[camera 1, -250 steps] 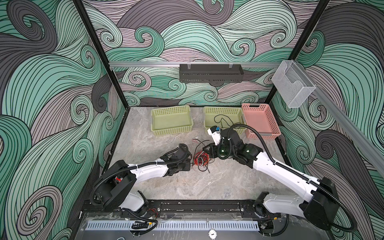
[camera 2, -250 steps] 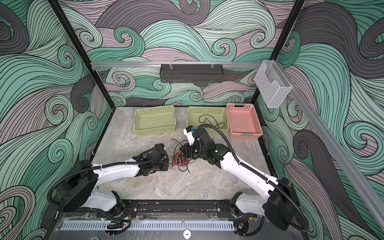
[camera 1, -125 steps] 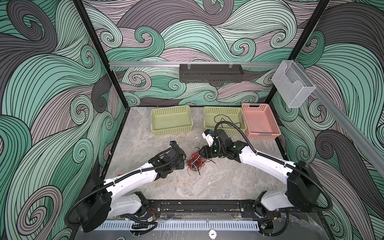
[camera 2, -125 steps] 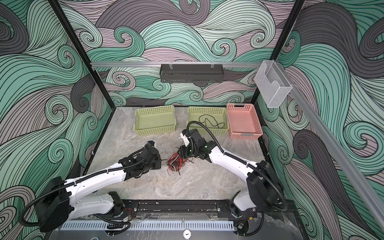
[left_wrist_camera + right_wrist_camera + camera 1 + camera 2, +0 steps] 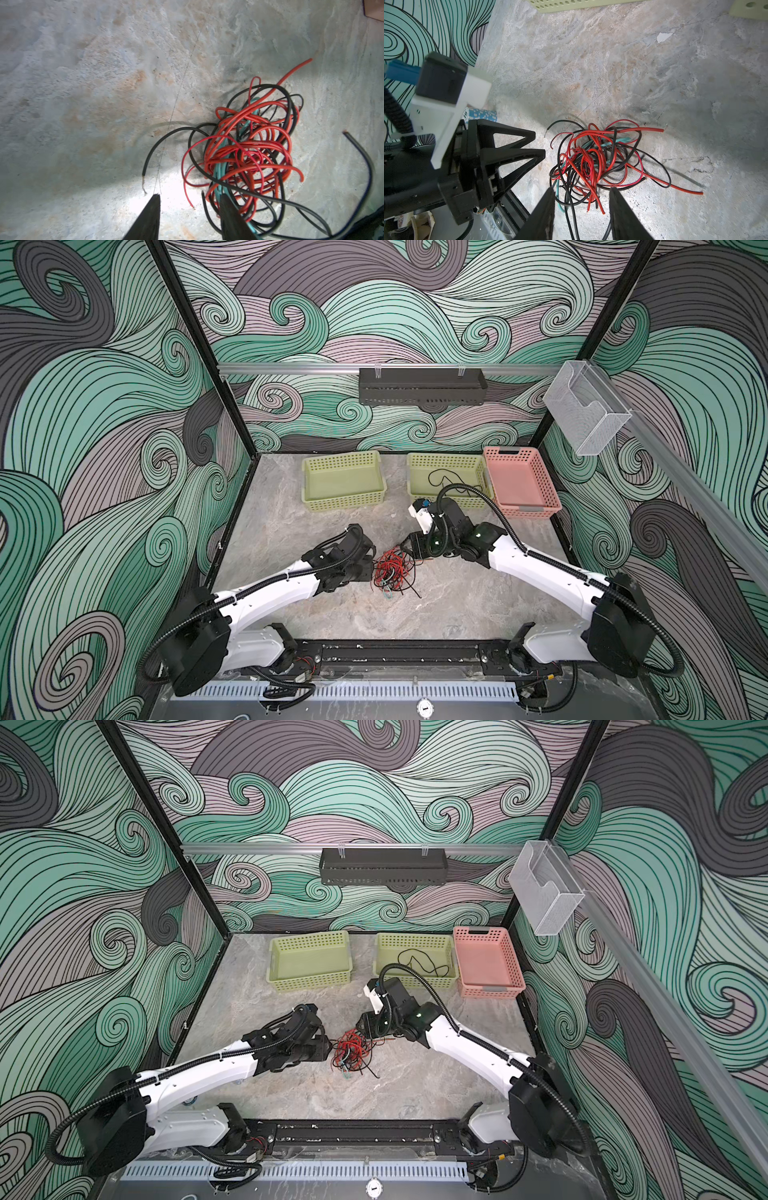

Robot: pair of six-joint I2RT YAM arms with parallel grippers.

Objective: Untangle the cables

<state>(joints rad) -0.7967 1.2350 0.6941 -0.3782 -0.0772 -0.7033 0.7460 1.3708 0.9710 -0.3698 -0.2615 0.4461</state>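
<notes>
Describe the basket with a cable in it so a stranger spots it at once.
On the marble table, look at the row along the back edge. It is the green basket in the middle, right beside the pink basket. Unlike the other green basket, it holds a loose black cable.

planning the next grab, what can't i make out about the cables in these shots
- cable tangle core: which strand lies over which; too dense in both wrist views, too small in both top views
- loose black cable: blurred, cut off by the left wrist view's edge
- black cable in the middle basket: near end behind the right arm's hose, both top views
</notes>
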